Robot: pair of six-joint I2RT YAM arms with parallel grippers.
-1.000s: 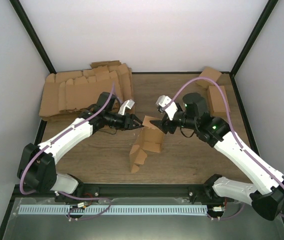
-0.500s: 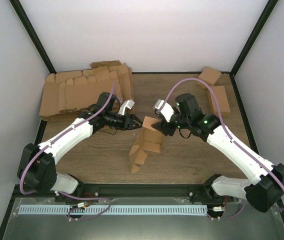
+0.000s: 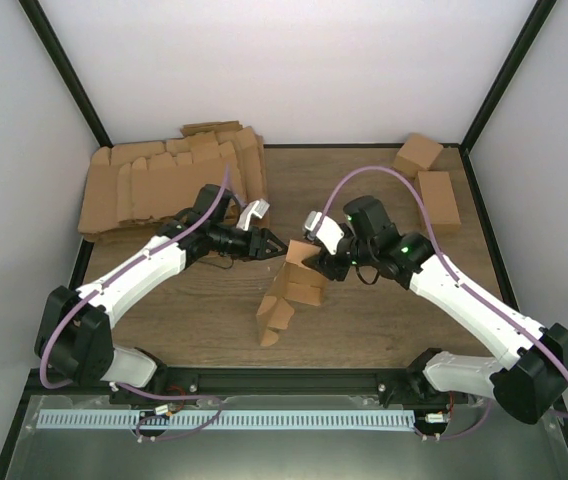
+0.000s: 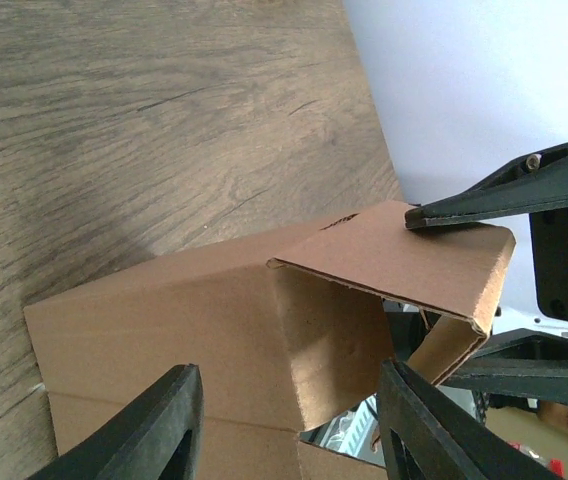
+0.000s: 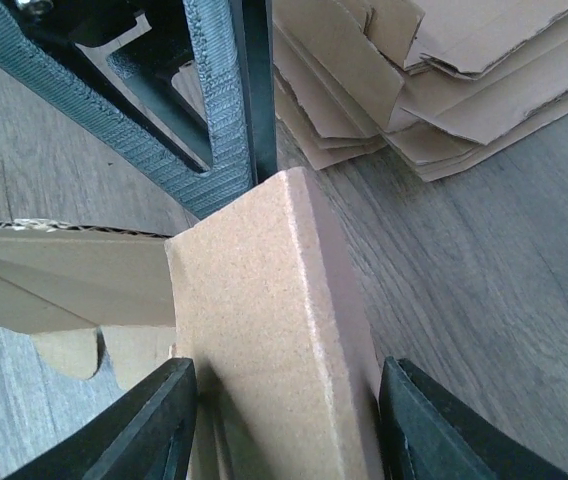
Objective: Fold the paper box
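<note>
Paper box (image 3: pixel 302 290): raised flap edge between half-closed jaws of right gripper (image 3: pixel 315 259), hold uncertain. Left gripper (image 3: pixel 277 245), half open, empty, faces it; cardboard pile (image 3: pixel 154 185) behind. 2 arms bent inward.

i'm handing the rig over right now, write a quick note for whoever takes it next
Left gripper: jaws apart and empty, in front of the paper box's upper wall.
Right gripper: jaws astride the raised end flap from the opposite side; grip unclear.
Box: mid-table, partly folded, far end standing, near part lying loose on the wood.
Done: some walls raised. Left: fold the remaining flaps and close it.
Pile of flat blanks sits back left.
</note>
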